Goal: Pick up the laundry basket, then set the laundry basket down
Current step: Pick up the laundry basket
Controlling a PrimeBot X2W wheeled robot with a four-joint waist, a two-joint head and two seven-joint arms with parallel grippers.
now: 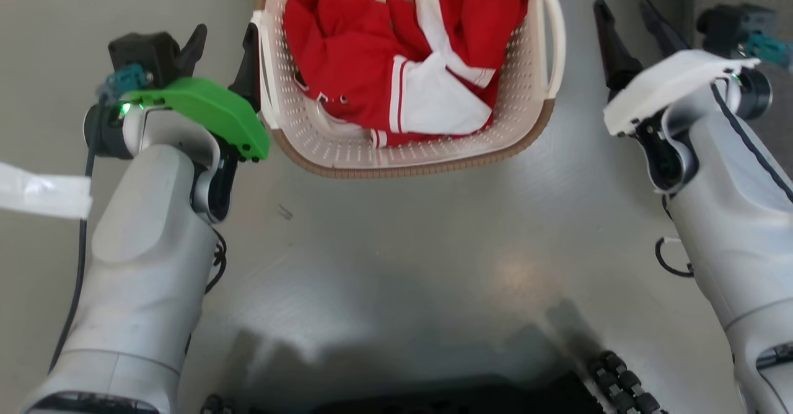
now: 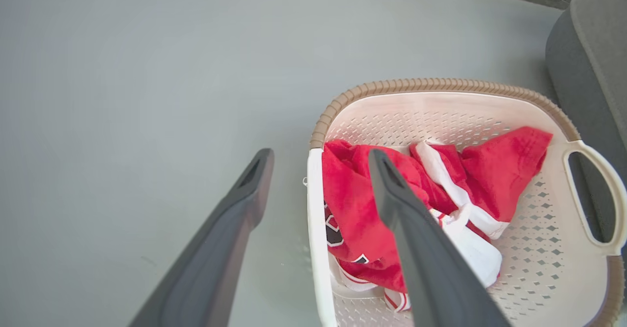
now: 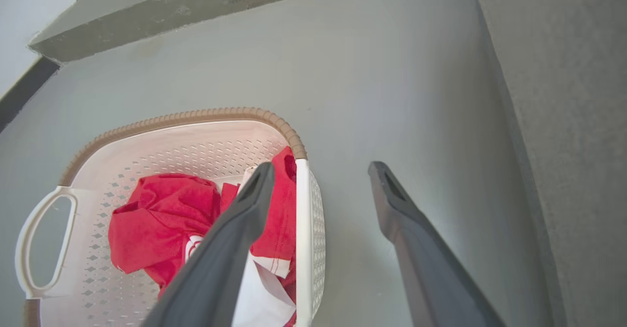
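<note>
The laundry basket [image 1: 297, 130] stands on the grey floor at the top middle, cream with a brown rim, holding a red and white garment [image 1: 353, 61]. My left gripper [image 1: 224, 43] is open, its inner finger right against the basket's left handle [image 1: 267, 73]. In the left wrist view the gripper [image 2: 319, 163] straddles that handle's white bar [image 2: 313, 229]. My right gripper [image 1: 632, 25] is open, a short gap to the right of the right handle [image 1: 554, 36]. In the right wrist view the right gripper [image 3: 321, 170] has that handle's bar [image 3: 301, 229] showing between its fingers.
A grey upholstered seat [image 2: 592, 72] stands close beside the basket's right side, seen also as grey upholstery [image 3: 563, 121]. A strip of white tape [image 1: 37, 194] lies at the left. My dark base [image 1: 464, 395] sits at the bottom edge. A wall skirting [image 3: 171, 9] runs behind the basket.
</note>
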